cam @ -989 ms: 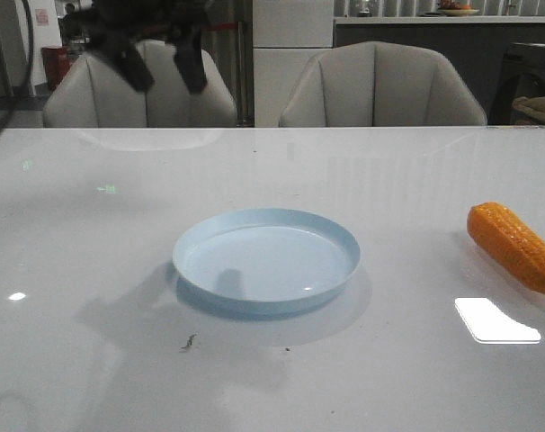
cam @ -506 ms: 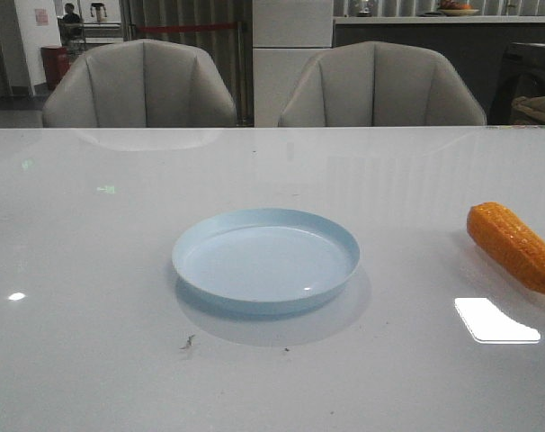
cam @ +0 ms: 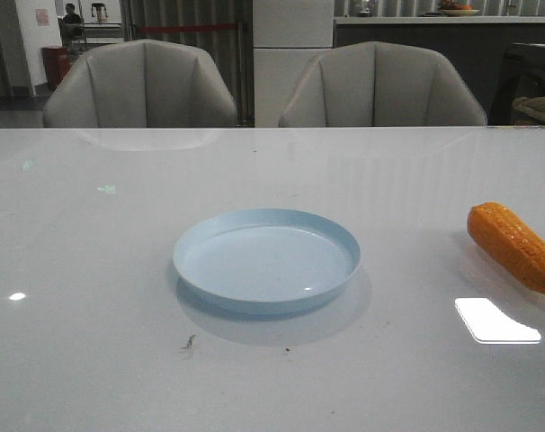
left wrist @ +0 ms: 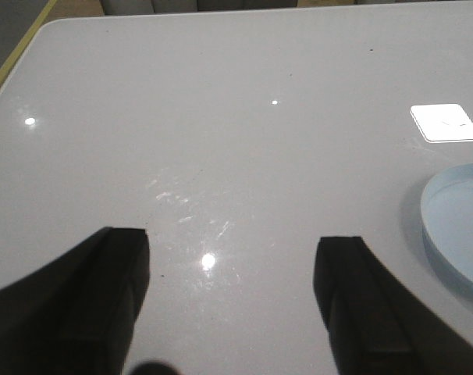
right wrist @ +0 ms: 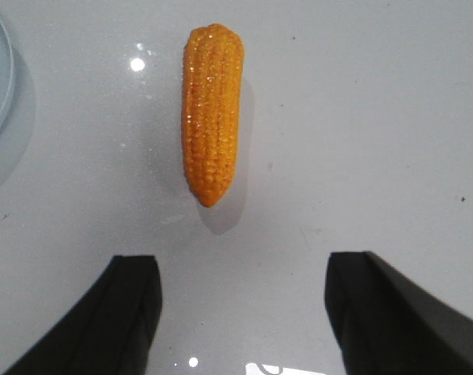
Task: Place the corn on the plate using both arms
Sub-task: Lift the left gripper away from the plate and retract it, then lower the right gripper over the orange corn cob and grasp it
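The pale blue plate (cam: 266, 262) rests in the middle of the white table and holds nothing. An orange-yellow corn (cam: 513, 246) lies on the table at the right edge of the front view, well apart from the plate. Neither arm shows in the front view. In the right wrist view the corn (right wrist: 212, 110) lies lengthwise beyond my open right gripper (right wrist: 240, 269), tapered end toward the fingers, with a sliver of the plate (right wrist: 1, 78) at the edge. My left gripper (left wrist: 232, 242) is open over bare table, the plate's rim (left wrist: 455, 226) off to one side.
Two grey chairs (cam: 139, 85) (cam: 380, 85) stand behind the table's far edge. A bright light reflection (cam: 495, 321) shows on the glossy top near the corn. A small dark speck (cam: 189, 341) lies in front of the plate.
One second ago a dark gripper hung at the upper left of the front view and cast a shadow on the plate. It has left the view. Plate and corn have stayed put.
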### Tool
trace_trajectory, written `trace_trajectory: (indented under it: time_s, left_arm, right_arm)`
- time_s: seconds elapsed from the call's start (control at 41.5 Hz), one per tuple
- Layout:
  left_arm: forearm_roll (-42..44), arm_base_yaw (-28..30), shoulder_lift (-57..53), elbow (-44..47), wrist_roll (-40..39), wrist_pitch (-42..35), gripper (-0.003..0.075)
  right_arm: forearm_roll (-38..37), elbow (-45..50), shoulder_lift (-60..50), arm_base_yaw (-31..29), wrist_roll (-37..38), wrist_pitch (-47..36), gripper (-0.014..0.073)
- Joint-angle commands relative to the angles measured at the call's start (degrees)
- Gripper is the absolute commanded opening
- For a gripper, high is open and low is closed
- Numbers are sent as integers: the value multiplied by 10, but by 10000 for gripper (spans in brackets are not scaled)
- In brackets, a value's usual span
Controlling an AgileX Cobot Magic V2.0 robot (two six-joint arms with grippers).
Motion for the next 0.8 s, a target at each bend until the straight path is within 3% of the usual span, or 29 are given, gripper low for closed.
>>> trace_trajectory:
  time_s: [0.0,0.482,0.772]
  left_arm:
    - [-11,1,-25,-5,-5,-52,505]
    - [-11,1,-20,-5,-5,-58,505]
    - [-11,1,-20,-5,-5,-59,505]
  right_arm:
    - [6,-34,10,-3,-5,-24,551]
    - [5,-309,291,-2,-17,107,551]
    - [12,-399,428,-2,-17,135,551]
